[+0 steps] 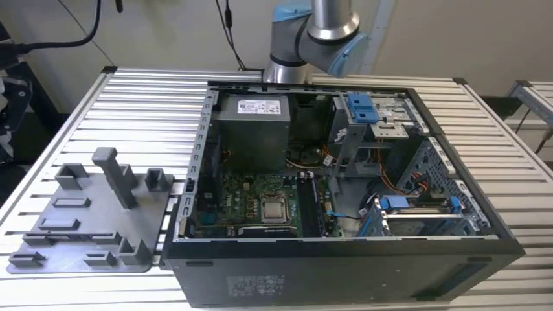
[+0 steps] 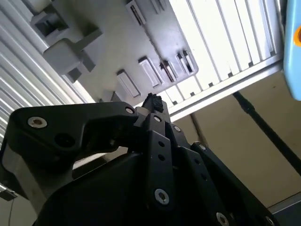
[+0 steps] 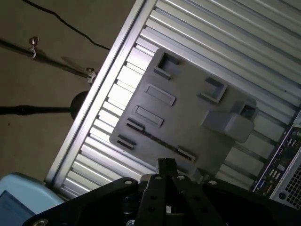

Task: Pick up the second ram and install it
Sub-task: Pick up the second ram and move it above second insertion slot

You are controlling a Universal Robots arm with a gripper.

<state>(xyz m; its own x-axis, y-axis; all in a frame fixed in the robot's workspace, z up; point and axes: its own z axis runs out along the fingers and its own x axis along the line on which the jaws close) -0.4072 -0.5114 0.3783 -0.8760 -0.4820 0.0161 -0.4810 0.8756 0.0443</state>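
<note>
while your gripper (image 3: 167, 165) hangs over the grey tray (image 3: 188, 113), fingertips pressed together on nothing, the second ram (image 1: 304, 206) looks seated upright between two of the tray's holders, outside the open case (image 1: 346, 249).

The second ram (image 1: 304, 204), a long, narrow dark stick, seems to stand on edge between two slotted holders on the grey tray, left of the open case (image 1: 346, 259).
</note>
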